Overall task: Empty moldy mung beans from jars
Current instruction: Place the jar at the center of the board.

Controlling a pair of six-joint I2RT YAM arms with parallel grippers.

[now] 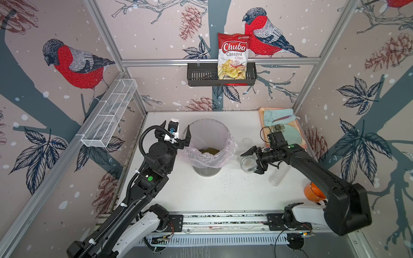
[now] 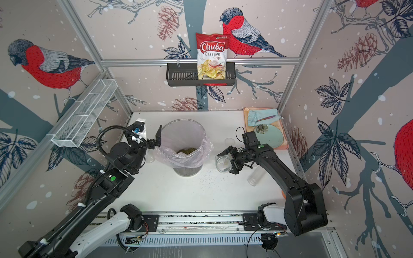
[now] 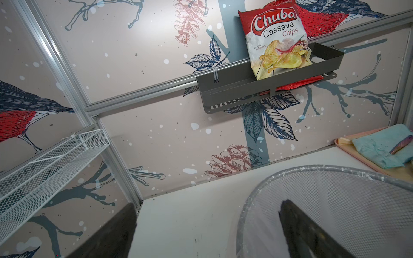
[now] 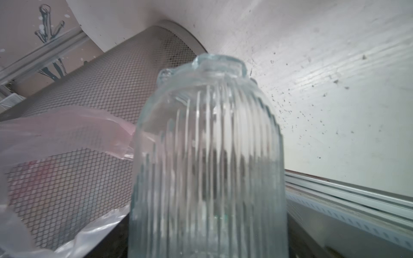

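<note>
While the tiny olive-green mung beans [image 1: 209, 151] lie heaped at the bottom of the tall grey wire-mesh bin [image 1: 207, 120] with its pink plastic liner, a scatter of loose grains [image 1: 225, 176] dots the white table [image 1: 201, 194] just in front of it; the ribbed clear glass jar [image 1: 247, 164] with a rounded base sits clamped between the fingers of my right gripper [image 1: 251, 163], just beside the bin and outside its rim; from my right wrist the jar [image 4: 207, 156] fills the view, its base pointing away from me down toward the table; whether it touches the table I cannot tell; a narrow clear tube jar [image 1: 274, 177] lies on its side on the table near my right forearm, and a small clear round vessel [image 1: 247, 141] stands between the bin and the pink tray [image 1: 261, 111]; a round orange mug [image 1: 312, 192] shows partly behind my right arm; my left gripper [image 1: 176, 130] hangs spread wide with nothing in it, one finger close to the bin's rim.
</note>
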